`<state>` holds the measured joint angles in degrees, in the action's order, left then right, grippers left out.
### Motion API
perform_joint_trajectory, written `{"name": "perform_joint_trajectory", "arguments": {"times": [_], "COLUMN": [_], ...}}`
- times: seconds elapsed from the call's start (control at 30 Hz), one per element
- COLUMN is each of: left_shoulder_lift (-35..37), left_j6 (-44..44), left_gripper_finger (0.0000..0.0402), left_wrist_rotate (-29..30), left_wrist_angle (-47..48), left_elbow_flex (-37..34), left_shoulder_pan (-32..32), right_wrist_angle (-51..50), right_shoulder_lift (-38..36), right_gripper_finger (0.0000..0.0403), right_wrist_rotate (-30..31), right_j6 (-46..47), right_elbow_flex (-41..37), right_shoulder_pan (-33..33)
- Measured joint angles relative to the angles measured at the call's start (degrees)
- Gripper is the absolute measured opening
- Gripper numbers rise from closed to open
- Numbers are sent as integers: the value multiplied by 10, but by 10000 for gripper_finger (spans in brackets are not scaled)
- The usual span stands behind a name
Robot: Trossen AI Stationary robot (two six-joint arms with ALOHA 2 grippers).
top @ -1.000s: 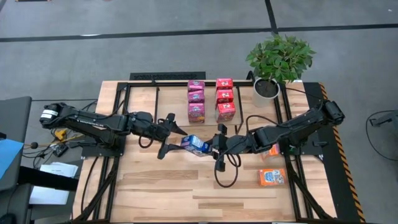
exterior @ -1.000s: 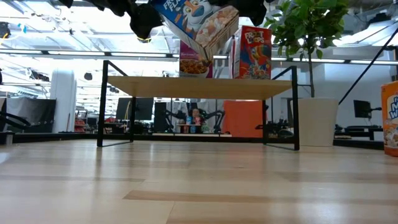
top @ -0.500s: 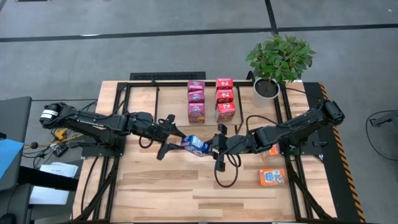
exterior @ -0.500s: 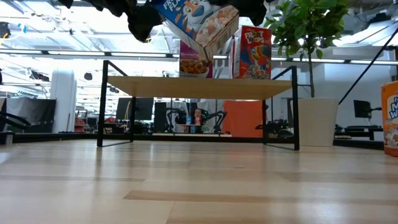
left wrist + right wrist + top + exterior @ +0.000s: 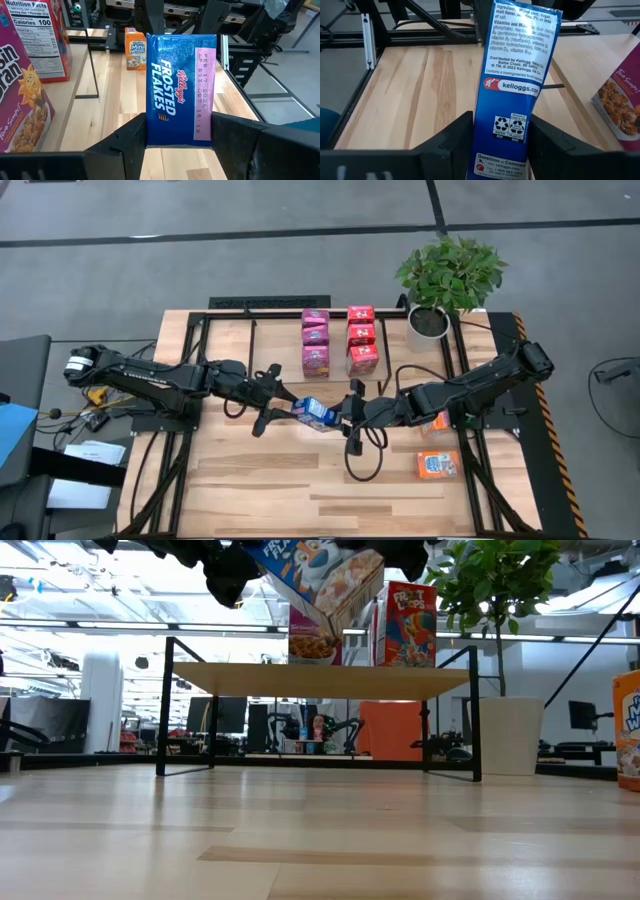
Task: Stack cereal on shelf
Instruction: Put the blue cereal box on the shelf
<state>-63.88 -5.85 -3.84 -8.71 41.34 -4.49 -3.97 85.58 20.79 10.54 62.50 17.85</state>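
3 magenta boxes (image 5: 315, 338), 3 red boxes (image 5: 361, 335)

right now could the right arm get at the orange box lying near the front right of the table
Probably not yet: the right gripper is shut on the blue box, shared with the left gripper. The orange box itself lies uncovered.

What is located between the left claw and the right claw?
In the high view, a blue Frosted Flakes box sits between the left claw and the right claw. Each wrist view shows that claw's fingers on both sides of the box.
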Motion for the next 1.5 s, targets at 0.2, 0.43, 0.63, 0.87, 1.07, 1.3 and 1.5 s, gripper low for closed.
{"name": "perform_joint_trajectory", "arguments": {"times": [0.2, 0.43, 0.63, 0.87, 1.07, 1.3, 1.5], "left_shoulder_lift": [0, 0, 0, 0, 0, 1, 0], "left_j6": [-11, -18, -12, -10, -14, 53, 135], "left_gripper_finger": [181, 169, 167, 167, 167, 167, 167], "left_wrist_rotate": [2, 11, 32, 77, 126, 222, 221], "left_wrist_angle": [4, 82, 167, 351, 550, 660, 686], "left_elbow_flex": [0, 33, 86, 192, 306, 404, 418], "left_shoulder_pan": [0, 0, 0, 0, 0, 9, 89], "right_wrist_angle": [-6, -35, -60, -141, -164, -167, -169], "right_shoulder_lift": [0, -1, -2, -2, -2, -2, -2], "right_gripper_finger": [221, 262, 266, 266, 266, 266, 266], "right_wrist_rotate": [7, 29, 34, 37, 37, 47, 48], "right_j6": [-19, -21, -8, 62, 90, 91, 91], "right_elbow_flex": [0, 0, 0, 0, 0, 0, 0], "right_shoulder_pan": [3, 20, 36, 50, 66, 70, 68]}}
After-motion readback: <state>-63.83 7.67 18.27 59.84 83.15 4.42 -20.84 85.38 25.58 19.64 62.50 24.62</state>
